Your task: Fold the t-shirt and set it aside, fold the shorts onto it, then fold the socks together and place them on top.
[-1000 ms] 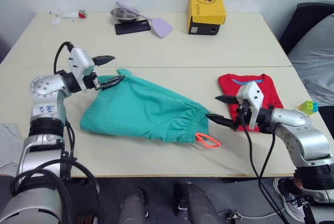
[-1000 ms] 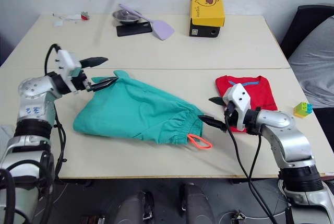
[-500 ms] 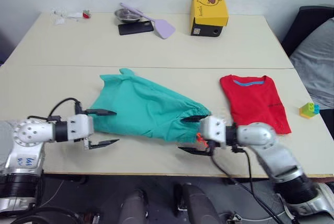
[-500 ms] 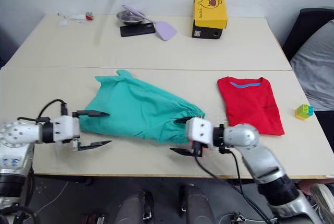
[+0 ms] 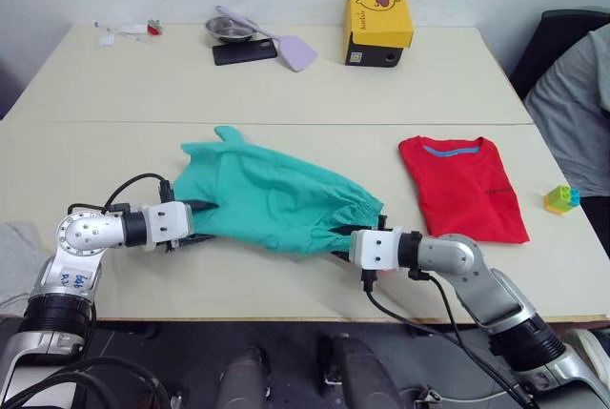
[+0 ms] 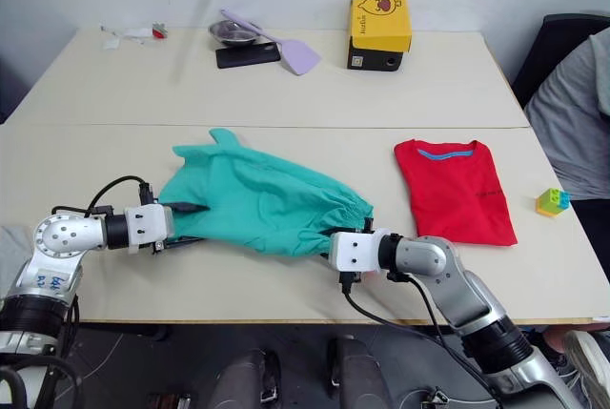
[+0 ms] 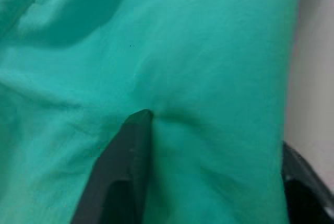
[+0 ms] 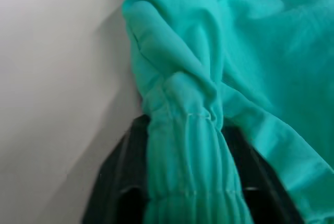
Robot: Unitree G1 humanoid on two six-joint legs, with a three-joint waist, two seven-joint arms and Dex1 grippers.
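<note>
With both grippers, left gripper and right gripper, clamped on the near edge of the shorts beside the folded t-shirt, lift evenly and fold away from you.

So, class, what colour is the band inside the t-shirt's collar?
Blue, on the red t-shirt; clearest in the left eye view.

I count one pair of teal shorts, one folded red t-shirt, one yellow box, one metal bowl, one lilac spatula, one black phone and one small toy block.
</note>
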